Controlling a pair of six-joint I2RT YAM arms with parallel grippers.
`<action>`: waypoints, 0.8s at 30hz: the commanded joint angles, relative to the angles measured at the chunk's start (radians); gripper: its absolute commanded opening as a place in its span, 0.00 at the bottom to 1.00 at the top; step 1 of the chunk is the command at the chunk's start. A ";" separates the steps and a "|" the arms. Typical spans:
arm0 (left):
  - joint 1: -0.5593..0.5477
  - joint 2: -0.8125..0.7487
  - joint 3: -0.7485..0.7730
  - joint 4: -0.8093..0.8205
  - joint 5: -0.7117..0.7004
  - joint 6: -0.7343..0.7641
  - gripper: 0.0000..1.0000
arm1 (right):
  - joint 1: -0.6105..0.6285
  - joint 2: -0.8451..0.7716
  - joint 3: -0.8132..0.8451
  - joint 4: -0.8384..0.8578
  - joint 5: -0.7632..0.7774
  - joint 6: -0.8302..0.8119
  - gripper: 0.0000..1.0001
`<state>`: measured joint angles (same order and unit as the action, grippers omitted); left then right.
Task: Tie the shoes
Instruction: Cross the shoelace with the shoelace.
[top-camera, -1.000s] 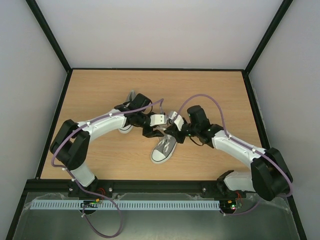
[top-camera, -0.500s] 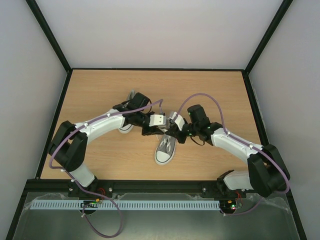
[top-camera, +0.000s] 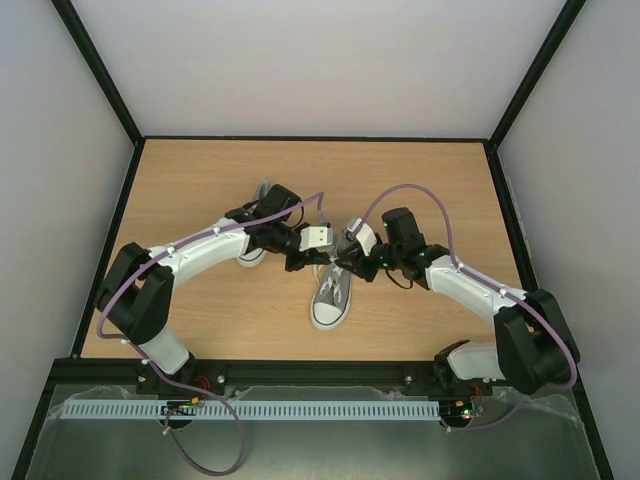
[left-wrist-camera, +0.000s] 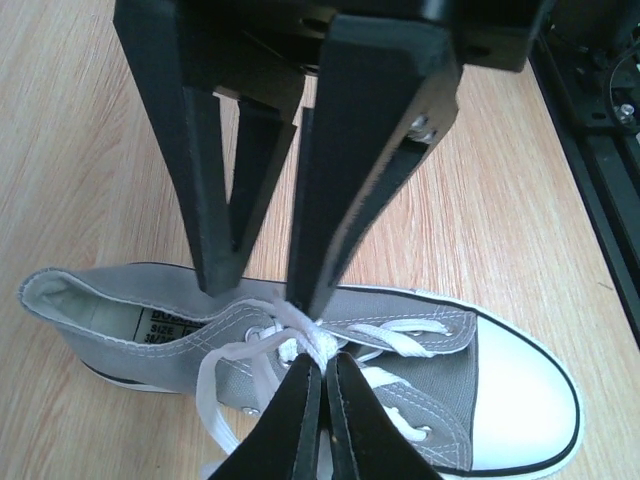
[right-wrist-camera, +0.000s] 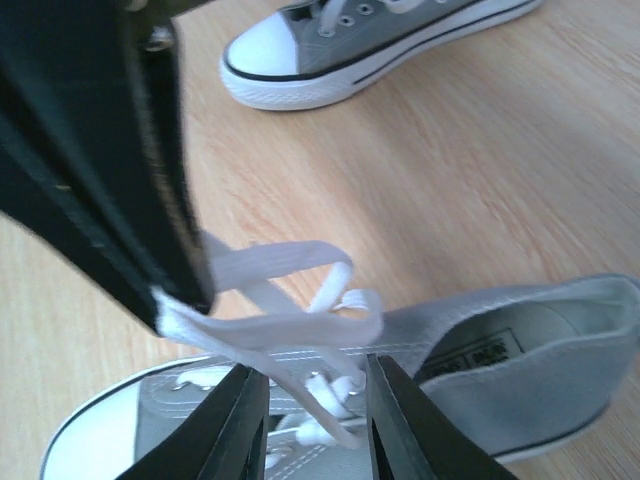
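Here the left tool (left-wrist-camera: 322, 364) pinches the lace (left-wrist-camera: 297, 322) over the shoe (left-wrist-camera: 435, 372); the right tool (right-wrist-camera: 313, 385) straddles it, parted.

In the top view, one shoe (top-camera: 330, 300) lay at the middle of the table (top-camera: 200, 180), toe toward the bottom edge. The other shoe (top-camera: 254, 258) lay to its upper left, partly under the left arm (top-camera: 200, 250). Above the middle shoe's laces (top-camera: 331, 284), the left gripper (top-camera: 303, 263) stood left of the right gripper (top-camera: 349, 267).

Second shoe (top-camera: 252, 258) mostly beneath the left arm (top-camera: 200, 245) overhead, heel beyond the right wrist view's edge.
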<state>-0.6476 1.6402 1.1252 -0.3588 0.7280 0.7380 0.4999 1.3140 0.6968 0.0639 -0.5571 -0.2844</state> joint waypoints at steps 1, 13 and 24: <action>0.003 -0.003 0.026 -0.004 0.046 -0.106 0.02 | -0.009 -0.017 -0.028 0.059 0.092 0.072 0.30; 0.021 0.092 0.110 -0.013 -0.003 -0.336 0.02 | 0.023 -0.272 -0.203 0.197 0.104 0.182 0.34; 0.021 0.083 0.110 -0.012 -0.001 -0.326 0.02 | 0.144 -0.175 -0.321 0.586 0.162 0.277 0.28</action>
<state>-0.6296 1.7241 1.2118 -0.3588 0.7219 0.4221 0.6250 1.0538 0.3477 0.4889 -0.4389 -0.0566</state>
